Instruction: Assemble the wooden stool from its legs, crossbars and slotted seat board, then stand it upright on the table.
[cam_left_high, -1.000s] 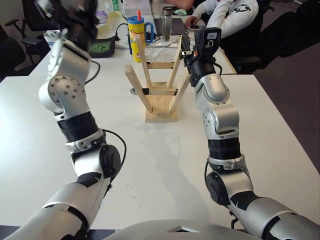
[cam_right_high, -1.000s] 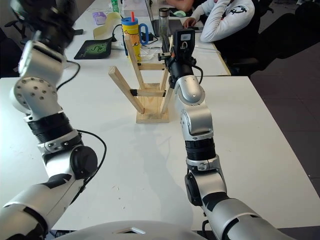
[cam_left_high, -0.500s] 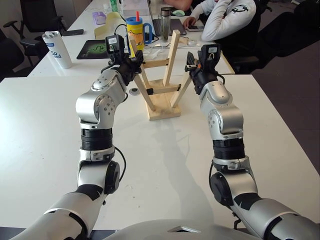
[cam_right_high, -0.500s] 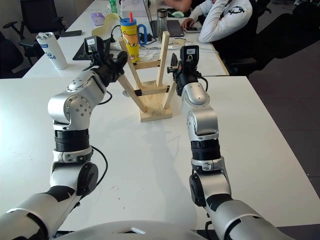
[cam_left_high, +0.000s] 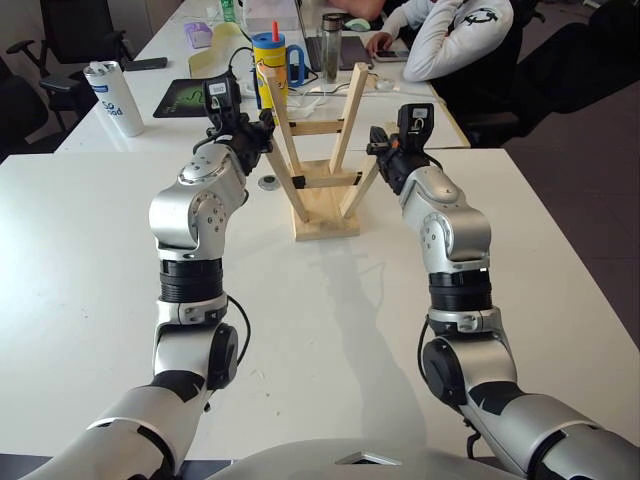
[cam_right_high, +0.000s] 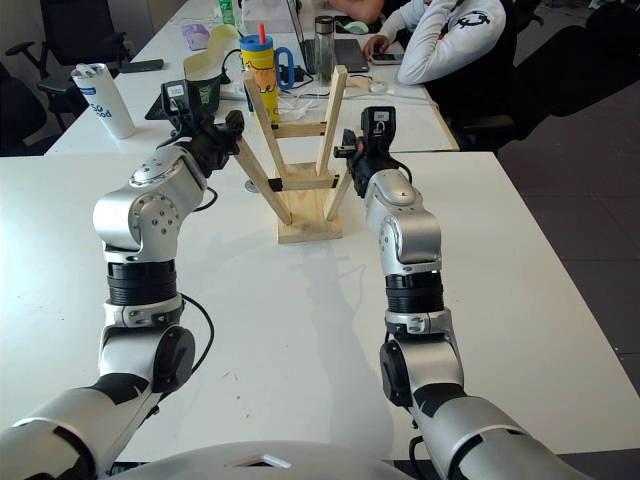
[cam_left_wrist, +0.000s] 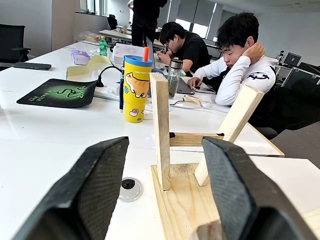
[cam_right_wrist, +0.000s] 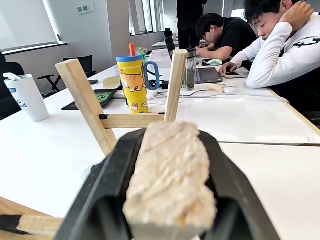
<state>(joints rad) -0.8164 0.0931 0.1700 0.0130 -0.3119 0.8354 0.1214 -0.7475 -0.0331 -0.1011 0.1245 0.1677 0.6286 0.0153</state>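
Stool (cam_left_high: 325, 218) inverted, looks assembled. Right hand (cam_left_high: 381, 150) clamps 3 o'clock leg (cam_left_high: 360, 190); left hand (cam_left_high: 260, 132) wide by 9 o'clock leg (cam_left_high: 288, 195). Next: grip, flip.

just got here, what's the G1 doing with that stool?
The stool looks assembled but sits upside down on the table, with the seat board flat on it and the legs pointing up. The right gripper is shut on the top end of the front right leg. The left gripper is open at the top of the front left leg. The stool is not yet turned upright.
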